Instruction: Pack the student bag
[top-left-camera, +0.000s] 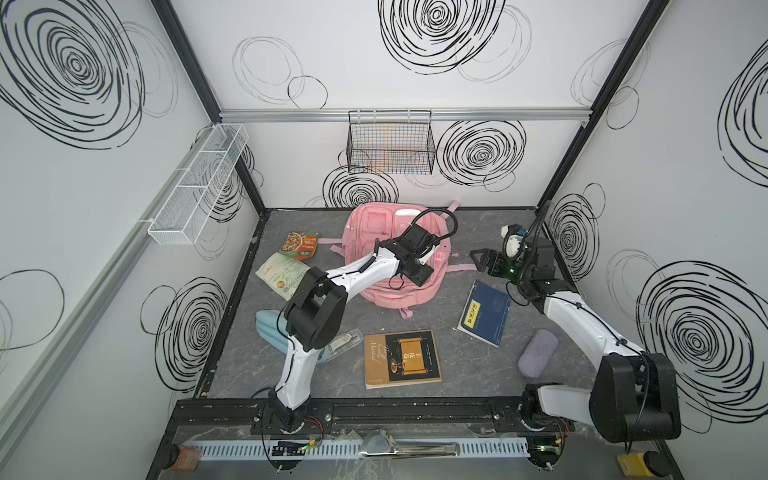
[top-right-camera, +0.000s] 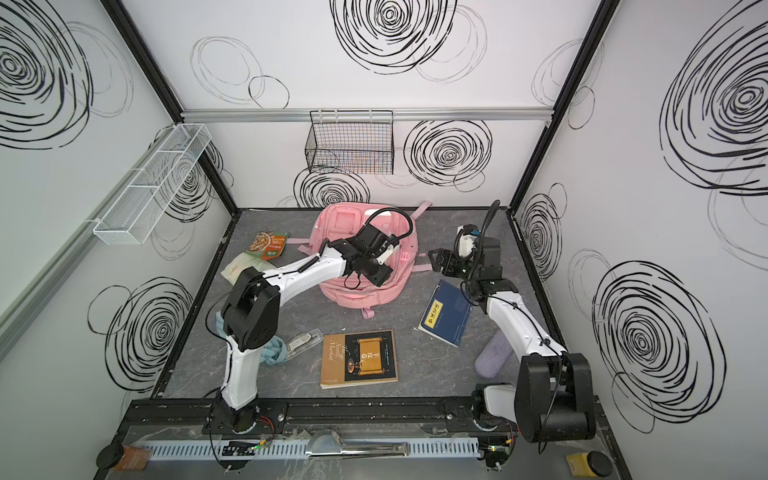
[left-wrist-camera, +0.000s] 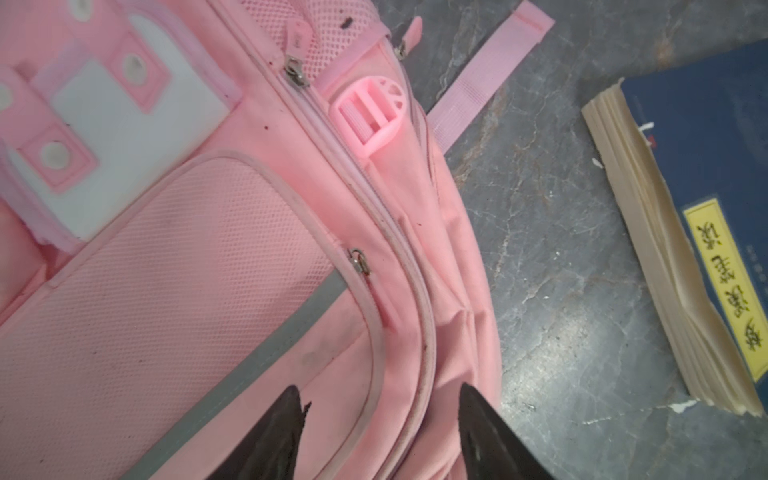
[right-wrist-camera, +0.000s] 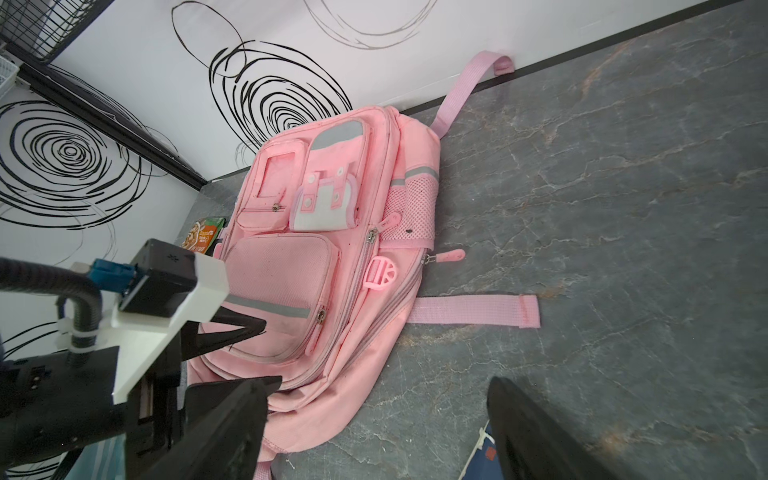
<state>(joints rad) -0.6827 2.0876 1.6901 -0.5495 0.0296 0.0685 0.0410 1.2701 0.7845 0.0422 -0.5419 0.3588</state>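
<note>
The student bag (top-left-camera: 370, 226) (top-right-camera: 338, 224) (right-wrist-camera: 291, 270), a large pink backpack, lies flat at the back middle of the table with its front pockets facing up. My left gripper (top-left-camera: 424, 270) (top-right-camera: 380, 270) (right-wrist-camera: 249, 328) hovers low over the bag's right side. In the left wrist view this gripper (left-wrist-camera: 379, 388) is open, its fingers standing either side of the zip seam of the bag (left-wrist-camera: 208, 270) and holding nothing. My right gripper (top-left-camera: 478, 259) (top-right-camera: 436, 259) (right-wrist-camera: 385, 382) is open and empty, in the air just right of the bag, near a loose pink strap (right-wrist-camera: 473, 311).
A blue book (top-left-camera: 486, 313) (left-wrist-camera: 706, 166) lies right of the bag, under my right arm. A brown book (top-left-camera: 401, 359) lies at the front middle and a purple case (top-left-camera: 536, 353) at the front right. Snack packets (top-left-camera: 301, 245), a light-blue pouch (top-left-camera: 268, 332) and a clear case (top-left-camera: 345, 338) lie on the left. A wire basket (top-left-camera: 390, 143) hangs on the back wall.
</note>
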